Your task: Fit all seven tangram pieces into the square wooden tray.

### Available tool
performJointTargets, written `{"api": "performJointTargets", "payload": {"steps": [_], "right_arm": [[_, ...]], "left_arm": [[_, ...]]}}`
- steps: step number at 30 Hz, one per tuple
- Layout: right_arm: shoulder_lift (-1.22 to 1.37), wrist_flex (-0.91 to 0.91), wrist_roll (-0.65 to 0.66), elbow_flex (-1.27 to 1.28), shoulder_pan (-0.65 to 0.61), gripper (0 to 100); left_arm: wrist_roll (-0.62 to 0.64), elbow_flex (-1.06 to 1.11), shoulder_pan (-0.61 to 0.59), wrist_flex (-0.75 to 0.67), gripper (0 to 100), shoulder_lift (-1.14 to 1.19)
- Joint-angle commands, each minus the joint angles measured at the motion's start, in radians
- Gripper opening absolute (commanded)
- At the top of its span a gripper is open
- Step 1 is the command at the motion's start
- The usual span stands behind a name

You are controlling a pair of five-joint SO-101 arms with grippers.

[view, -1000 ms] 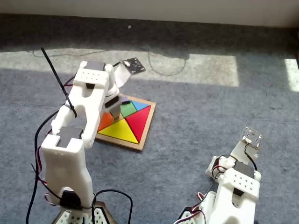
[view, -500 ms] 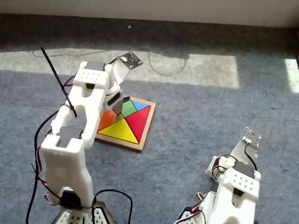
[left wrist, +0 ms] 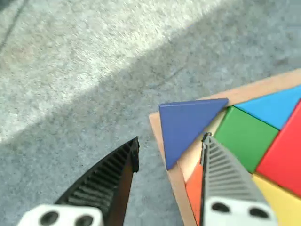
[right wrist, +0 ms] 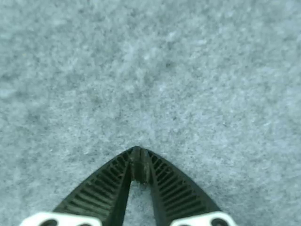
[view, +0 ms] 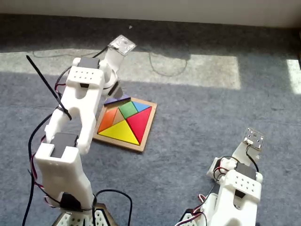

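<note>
The square wooden tray lies on the carpet with red, yellow, orange, green and light blue pieces in it. A dark blue triangle lies askew over the tray's far left corner, across the rim, with bare wood beside it. My left gripper hangs open just above that corner, holding nothing; it is the gripper beside the triangle in the high view. My right gripper is shut over bare carpet.
Grey carpet surrounds the tray. A thin cable trails across the sunlit strip behind it. The right arm sits folded at the near right, well away from the tray.
The left arm has risen and drawn back from over the tray toward its far left corner. The dark blue triangle now shows on that corner. The right arm has not moved.
</note>
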Motion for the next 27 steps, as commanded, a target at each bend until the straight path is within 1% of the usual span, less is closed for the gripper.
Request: {"api": "performJointTargets", "payload": {"steps": [1, 5, 9, 11, 16, 20, 27], "right_arm": [[-0.007, -0.007, 0.009, 0.001, 0.019, 0.5], [-0.007, -0.007, 0.009, 0.001, 0.019, 0.5], [-0.007, -0.007, 0.009, 0.001, 0.019, 0.5], [-0.007, -0.007, 0.009, 0.001, 0.019, 0.5], [-0.007, -0.007, 0.009, 0.001, 0.019, 0.5], [-0.007, -0.007, 0.009, 0.001, 0.019, 0.5], [-0.007, -0.007, 0.009, 0.001, 0.019, 0.5]], "left_arm": [[0.048, -0.012, -0.039, -0.153, 22, -0.016], [0.043, -0.012, -0.044, -0.201, 22, 0.058], [0.041, -0.008, -0.045, -0.198, 22, 0.125], [0.017, -0.002, -0.047, -0.195, 22, 0.14], [-0.029, 0.021, -0.038, -0.086, 17, 0.102], [-0.031, 0.022, -0.038, -0.018, 16, 0.07], [-0.031, 0.061, -0.022, -0.003, 16, 0.064]]}}
